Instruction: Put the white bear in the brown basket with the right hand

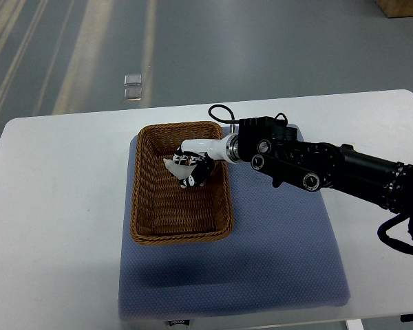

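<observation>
Our right hand (193, 170) reaches from right over brown basket (182, 227), fingers grasping white bear (173, 165). Bear sits at fingertips, above basket floor; we judge release comes next. Left arm unseen.

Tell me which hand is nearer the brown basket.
Right. The right hand is over the inside of the brown basket, with the white bear at its fingers. The left hand is not in view.

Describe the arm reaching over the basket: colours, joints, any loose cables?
The right arm is matte black, built of chunky links with round silver-ringed joint caps. A thin black cable loops free above the wrist. A glossy white wrist section joins it to the right hand, which has black-and-white fingers.
</observation>
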Controlling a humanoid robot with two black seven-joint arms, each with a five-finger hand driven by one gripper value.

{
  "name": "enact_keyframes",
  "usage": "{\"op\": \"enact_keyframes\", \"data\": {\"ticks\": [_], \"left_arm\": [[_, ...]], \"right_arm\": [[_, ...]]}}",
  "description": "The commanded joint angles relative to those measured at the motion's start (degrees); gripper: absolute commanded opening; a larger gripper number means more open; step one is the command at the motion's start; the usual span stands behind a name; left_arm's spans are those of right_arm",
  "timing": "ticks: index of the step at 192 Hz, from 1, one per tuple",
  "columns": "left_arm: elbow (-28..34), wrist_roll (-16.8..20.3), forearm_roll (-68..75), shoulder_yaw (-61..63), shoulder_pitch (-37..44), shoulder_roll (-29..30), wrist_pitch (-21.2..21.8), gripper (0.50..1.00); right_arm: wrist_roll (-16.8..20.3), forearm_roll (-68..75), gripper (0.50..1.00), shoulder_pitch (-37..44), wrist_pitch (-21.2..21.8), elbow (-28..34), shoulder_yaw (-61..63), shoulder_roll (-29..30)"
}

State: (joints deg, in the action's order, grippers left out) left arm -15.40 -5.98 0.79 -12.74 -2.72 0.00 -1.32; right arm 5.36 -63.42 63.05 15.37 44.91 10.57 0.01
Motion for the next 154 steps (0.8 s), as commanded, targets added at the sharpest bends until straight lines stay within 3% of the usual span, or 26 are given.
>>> {"op": "enact_keyframes", "data": {"ticks": [1, 53, 85, 103, 154], "left_arm": [[0.02, 0.00, 0.00, 0.00, 0.00, 0.00, 0.00, 1.000], [0.11, 0.00, 0.00, 0.00, 0.00, 0.00, 0.00, 1.000], [0.11, 0.00, 0.00, 0.00, 0.00, 0.00, 0.00, 1.000], [0.20, 0.00, 0.00, 0.00, 0.00, 0.00, 0.09, 1.000], [-0.15, 0.00, 0.00, 0.00, 0.00, 0.00, 0.09, 1.000]], "right_arm": [[0.00, 0.14, 0.895, 0.05, 0.10, 0.01, 0.41, -0.01], [0.00, 0.67, 0.921, 2.42, 0.10, 0.01, 2.00, -0.01], [-0.08, 1.28, 0.921, 4.01, 0.10, 0.01, 11.31, -0.01], [-0.43, 1.90, 0.921, 3.30, -0.17, 0.01, 18.87, -3.17], [-5.27, 7.70, 0.921, -10.50, -7.81, -0.08, 45.15, -4.31]]}}
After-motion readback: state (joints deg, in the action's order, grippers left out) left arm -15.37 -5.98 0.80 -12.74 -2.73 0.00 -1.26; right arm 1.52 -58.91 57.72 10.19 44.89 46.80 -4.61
